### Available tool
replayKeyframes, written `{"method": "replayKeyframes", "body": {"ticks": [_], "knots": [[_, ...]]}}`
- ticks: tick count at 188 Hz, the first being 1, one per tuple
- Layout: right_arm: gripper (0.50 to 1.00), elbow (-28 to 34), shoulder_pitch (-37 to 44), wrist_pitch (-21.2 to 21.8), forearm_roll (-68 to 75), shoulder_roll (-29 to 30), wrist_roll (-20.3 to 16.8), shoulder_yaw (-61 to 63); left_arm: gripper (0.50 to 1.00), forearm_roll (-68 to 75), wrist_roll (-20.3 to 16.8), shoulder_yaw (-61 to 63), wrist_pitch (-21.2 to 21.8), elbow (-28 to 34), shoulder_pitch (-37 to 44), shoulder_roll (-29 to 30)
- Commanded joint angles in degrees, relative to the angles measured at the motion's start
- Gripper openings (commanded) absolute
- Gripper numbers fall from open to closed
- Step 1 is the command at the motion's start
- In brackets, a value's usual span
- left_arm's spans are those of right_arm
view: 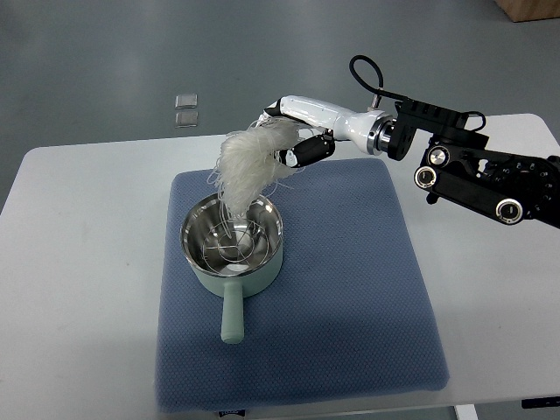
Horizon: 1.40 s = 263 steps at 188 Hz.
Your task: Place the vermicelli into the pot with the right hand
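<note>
A pale green pot (233, 262) with a steel inside and a green handle stands on a blue mat (350, 289), handle pointing toward me. My right hand (293, 140), white with black fingers, is shut on a bundle of white vermicelli (246, 164) and holds it above the pot's far rim. The loose strands hang down into the pot, and some lie curled on its bottom. The left arm does not show.
The mat lies on a white table (79, 262). The right arm's black links (477, 175) reach in over the table's right side. Two small clear squares (185, 109) lie on the grey floor beyond the table's far edge.
</note>
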Motion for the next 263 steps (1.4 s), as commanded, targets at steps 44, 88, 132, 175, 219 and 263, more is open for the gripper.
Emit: {"method": "replayKeyframes", "body": {"ticks": [44, 88, 132, 175, 219, 263], "knots": [[0.500, -0.08, 0.22, -0.04, -4.14, 2.60, -0.07, -3.47, 1.000, 0.00, 0.00, 0.00, 0.00, -0.01, -0.26, 0.00], [0.776, -0.17, -0.13, -0.48, -4.06, 2.16, 0.10, -3.21, 1.000, 0.00, 0.00, -0.08, 0.00, -0.09, -0.35, 0.00], [0.844, -0.17, -0.13, -0.57, -3.71, 1.72, 0.10, -2.51, 1.000, 0.00, 0.00, -0.08, 0.08, -0.01, -0.35, 0.00], [0.846, -0.17, -0.22, -0.48, -2.83, -0.21, 0.10, 1.62, 1.000, 0.00, 0.00, -0.08, 0.08, -0.01, -0.35, 0.00], [0.846, -2.63, -1.89, -0.57, 7.10, -3.64, -0.16, 6.54, 1.000, 0.00, 0.00, 0.00, 0.08, 0.17, -0.35, 0.00], [0.846, -9.66, -9.80, -0.74, 13.96, -3.64, -0.51, 17.27, 1.000, 0.00, 0.00, 0.00, 0.08, 0.17, -0.35, 0.00]]}}
